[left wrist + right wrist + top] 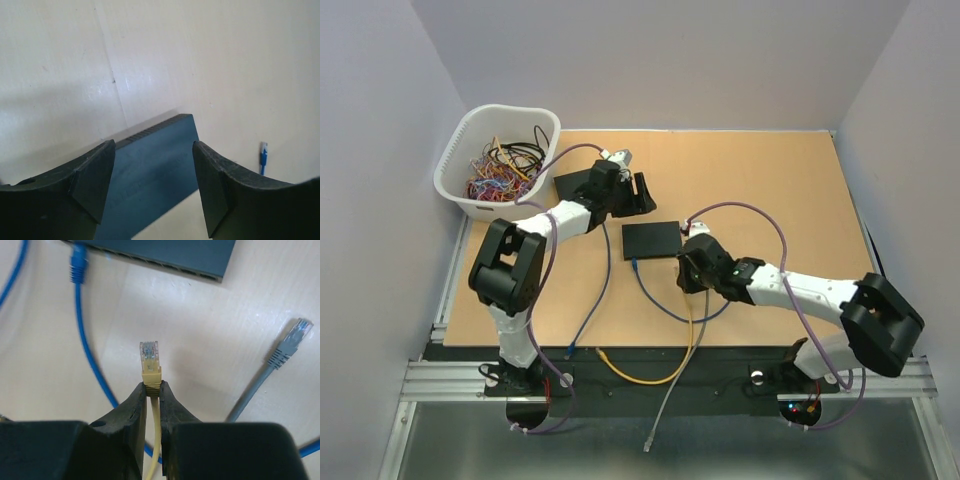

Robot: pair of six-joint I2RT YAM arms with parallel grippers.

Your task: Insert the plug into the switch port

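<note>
A black switch lies flat mid-table; its port row faces the near side and shows at the top of the right wrist view. My right gripper is shut on the boot of a yellow plug. The plug tip points toward the switch's ports, a short gap away. In the top view the right gripper sits just right of the switch's near corner. My left gripper is open and empty, hovering behind the switch, which shows between its fingers.
A second black switch lies at back left. A white basket holds tangled cables. A blue plug sits in one of the ports and another, loose one shows in the left wrist view. A grey plug lies right. Yellow cable loops over the near edge.
</note>
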